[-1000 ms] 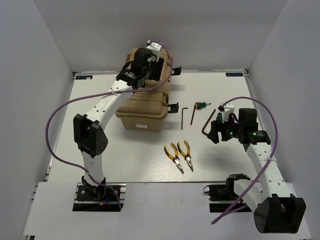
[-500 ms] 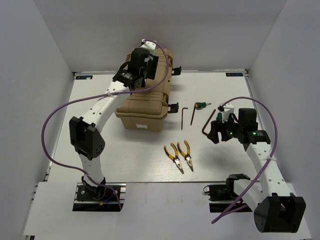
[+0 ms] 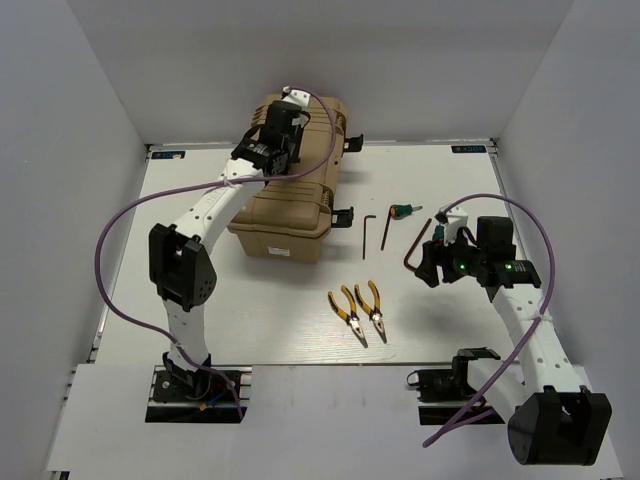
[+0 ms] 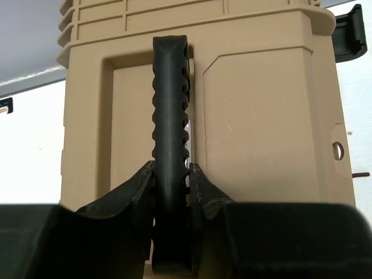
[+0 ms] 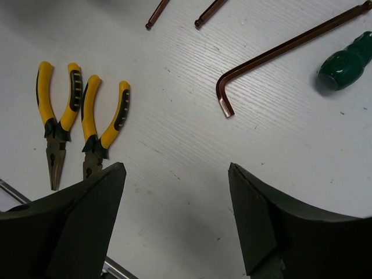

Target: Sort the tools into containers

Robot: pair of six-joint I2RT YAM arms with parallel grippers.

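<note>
Tan ribbed plastic toolbox [image 3: 290, 215] lies under my left gripper [image 4: 171, 177], which is clamped on its black ridged handle [image 4: 170, 87]; I'd pull gently, keeping the grip centred. My right gripper [image 5: 177, 192] hangs wide and empty, with the yellow-and-black-handled pliers [image 5: 87, 116] off to its left.

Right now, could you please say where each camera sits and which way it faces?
Top external: overhead behind the bases, looking down on the white table; left arm and right arm show.
Left wrist: on its arm, facing along the tan hard-plastic toolbox; left fingers clamp the black ribbed handle.
Right wrist: on its arm, facing down at two yellow-and-black pliers; open right fingers show below.
Shared: top and right wrist show the pliers; top and left wrist, the toolbox.
</note>
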